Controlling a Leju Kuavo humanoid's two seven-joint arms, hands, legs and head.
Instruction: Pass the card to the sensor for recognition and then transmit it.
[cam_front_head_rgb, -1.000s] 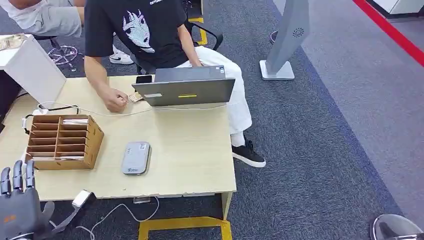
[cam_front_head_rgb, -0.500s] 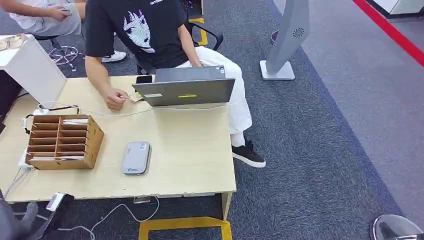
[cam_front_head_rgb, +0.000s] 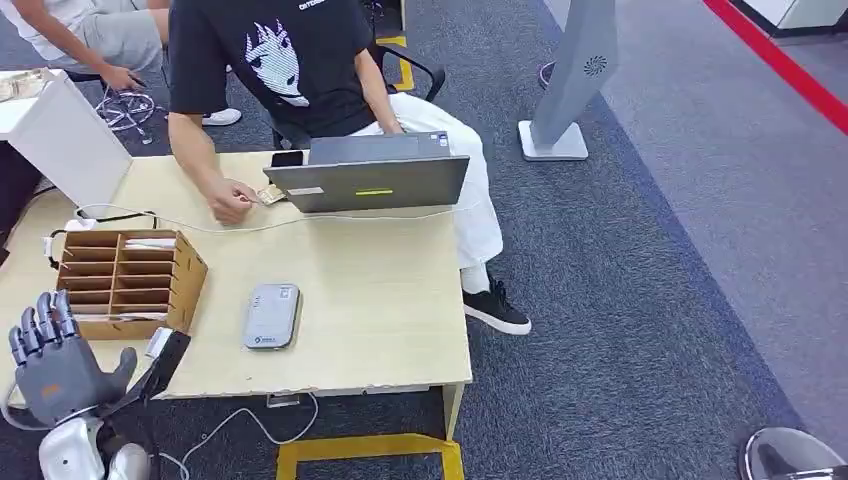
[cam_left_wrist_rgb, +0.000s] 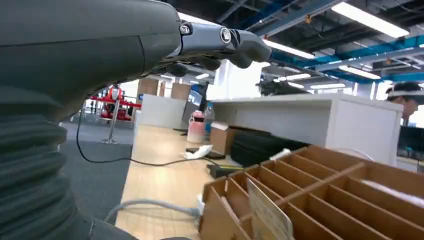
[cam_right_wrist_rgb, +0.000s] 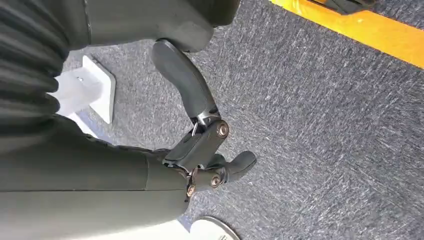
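Observation:
My left hand (cam_front_head_rgb: 55, 358) is raised at the table's near left corner, fingers spread and holding nothing, just short of the wooden card organizer (cam_front_head_rgb: 128, 282). White cards lie in its slots: one in the top row (cam_front_head_rgb: 150, 243), one in the bottom row (cam_front_head_rgb: 140, 316). In the left wrist view my left hand (cam_left_wrist_rgb: 150, 45) hovers near the organizer (cam_left_wrist_rgb: 320, 190), where a card (cam_left_wrist_rgb: 267, 215) stands in a near slot. The grey sensor (cam_front_head_rgb: 272, 315) lies flat mid-table. My right hand (cam_right_wrist_rgb: 200, 145) hangs over the carpet, loosely bent and empty.
A person in a black shirt sits at the far side behind a grey laptop (cam_front_head_rgb: 370, 182), one hand (cam_front_head_rgb: 232, 202) on the table beside a small card (cam_front_head_rgb: 270, 194). A white cable (cam_front_head_rgb: 300, 218) crosses the table. A white box (cam_front_head_rgb: 65, 135) stands far left. A plug (cam_front_head_rgb: 165, 352) sits by my left hand.
My left hand dropped almost out of sight half a second ago and has come up again, now higher and closer to the organizer. The person at the far left has shifted.

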